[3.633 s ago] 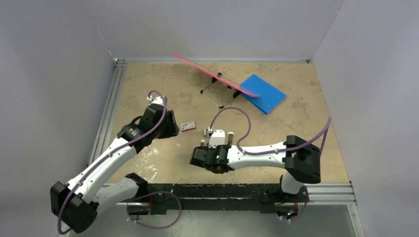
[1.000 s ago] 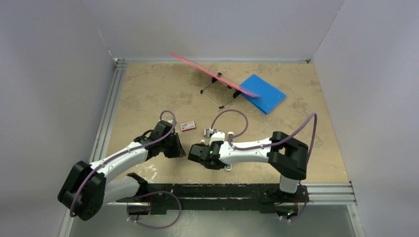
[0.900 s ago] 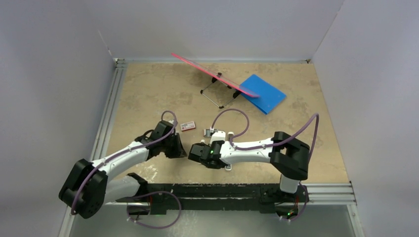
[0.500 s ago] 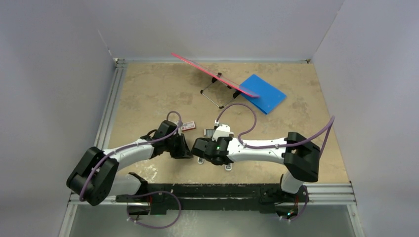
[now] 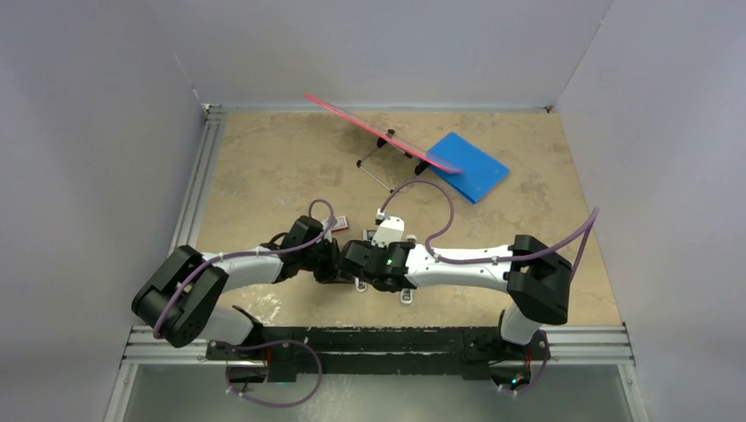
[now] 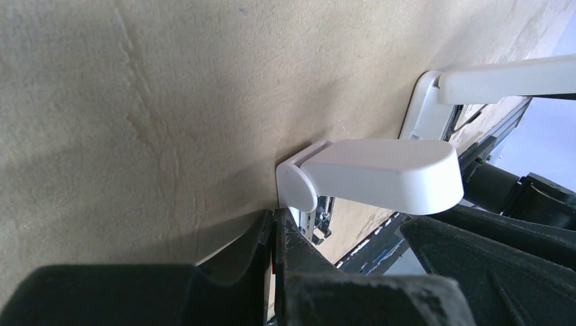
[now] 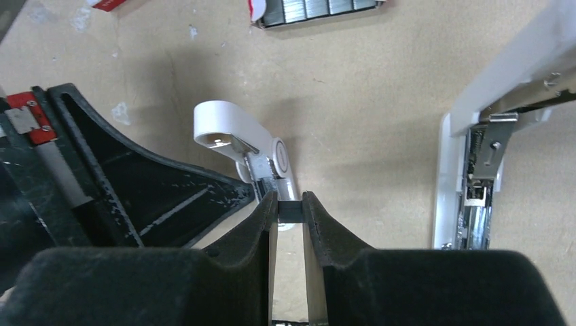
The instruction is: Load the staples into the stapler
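My right gripper (image 7: 290, 204) is shut on a small grey block of staples (image 7: 290, 211), held at the rear end of a small white stapler (image 7: 231, 132) that lies opened on the table. More staples (image 7: 319, 8) lie in their red-and-white box (image 5: 340, 222) beyond it. My left gripper (image 6: 274, 219) is shut on nothing, its tips right at the hinge end of the same stapler (image 6: 380, 182). In the top view the two grippers meet tip to tip, left gripper (image 5: 337, 267), right gripper (image 5: 351, 266), over the stapler (image 5: 359, 286).
A second white stapler (image 7: 475, 170) lies opened to the right of my right gripper, also seen as the stapler (image 5: 405, 295). A pink sheet on a wire stand (image 5: 387, 145) and a blue pad (image 5: 469, 165) stand at the back. Grey walls enclose the table.
My left arm has swung right, up to the stapler, and its jaws have closed. The right gripper has shifted slightly toward the back with its block still in it.
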Tool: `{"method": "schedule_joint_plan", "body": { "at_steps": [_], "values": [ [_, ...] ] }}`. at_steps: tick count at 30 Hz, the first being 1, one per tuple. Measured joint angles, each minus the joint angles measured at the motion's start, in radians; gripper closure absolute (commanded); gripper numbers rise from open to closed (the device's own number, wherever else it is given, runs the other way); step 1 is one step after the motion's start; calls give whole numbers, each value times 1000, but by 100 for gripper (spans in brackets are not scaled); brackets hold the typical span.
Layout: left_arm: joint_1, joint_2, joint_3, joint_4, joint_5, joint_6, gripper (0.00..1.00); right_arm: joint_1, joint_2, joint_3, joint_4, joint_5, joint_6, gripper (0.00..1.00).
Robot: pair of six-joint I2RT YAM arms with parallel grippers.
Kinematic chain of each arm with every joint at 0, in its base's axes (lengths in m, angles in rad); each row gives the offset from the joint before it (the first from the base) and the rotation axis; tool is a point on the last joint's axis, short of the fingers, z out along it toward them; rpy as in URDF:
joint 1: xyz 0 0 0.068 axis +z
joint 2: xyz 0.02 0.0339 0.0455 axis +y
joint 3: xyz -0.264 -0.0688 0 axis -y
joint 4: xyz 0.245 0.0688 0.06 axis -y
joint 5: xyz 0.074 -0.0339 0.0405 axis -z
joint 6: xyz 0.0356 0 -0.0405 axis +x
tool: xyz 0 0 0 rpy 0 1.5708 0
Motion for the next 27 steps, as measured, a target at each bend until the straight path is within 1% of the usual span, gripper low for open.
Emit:
{"method": "schedule_joint_plan", "body": {
  "at_steps": [6,11,13,21,24,27],
  "values": [
    [-6,12,-17,44,19,-22,100,0,40,25,44,-2,-41,80],
    [-8,-17,-20,14,-16,-43,100,0,72,32,78,0,-96,80],
    [-11,-63,-25,-32,-63,-48,100,0,72,32,90,1,-124,81],
    [-11,-336,-24,-287,-275,-87,100,0,61,11,175,9,-269,81],
    [-11,-435,18,-406,-345,-97,98,0,51,-14,204,8,-307,82],
    [-11,-541,93,-514,-430,-103,95,0,48,-34,225,6,-332,82]
  ]
}}
